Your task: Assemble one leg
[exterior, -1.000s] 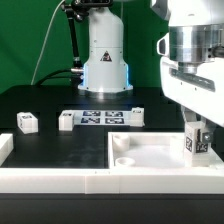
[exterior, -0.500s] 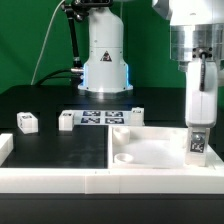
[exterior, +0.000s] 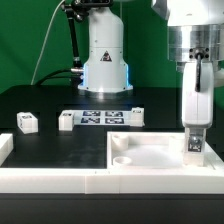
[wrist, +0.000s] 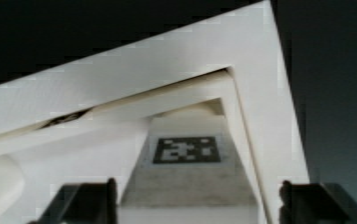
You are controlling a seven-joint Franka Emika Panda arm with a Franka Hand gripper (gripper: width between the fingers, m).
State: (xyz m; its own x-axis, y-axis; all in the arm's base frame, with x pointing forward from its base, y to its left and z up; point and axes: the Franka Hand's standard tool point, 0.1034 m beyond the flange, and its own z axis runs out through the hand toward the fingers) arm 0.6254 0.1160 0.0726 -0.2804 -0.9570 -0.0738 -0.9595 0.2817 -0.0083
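Your end effector (exterior: 195,135) is opening around the leg (exterior: 195,146) upright at the tray's (exterior: 150,160) corner on the exterior view's right. Other small blocks (exterior: 27,122) sit on the desk (exterior: 50,140) beside the marker board (exterior: 100,118).

No text or number can be read; only square black-and-white tags, on the leg (exterior: 194,146) (wrist: 187,151) and, it seems, the marker board (exterior: 99,118).
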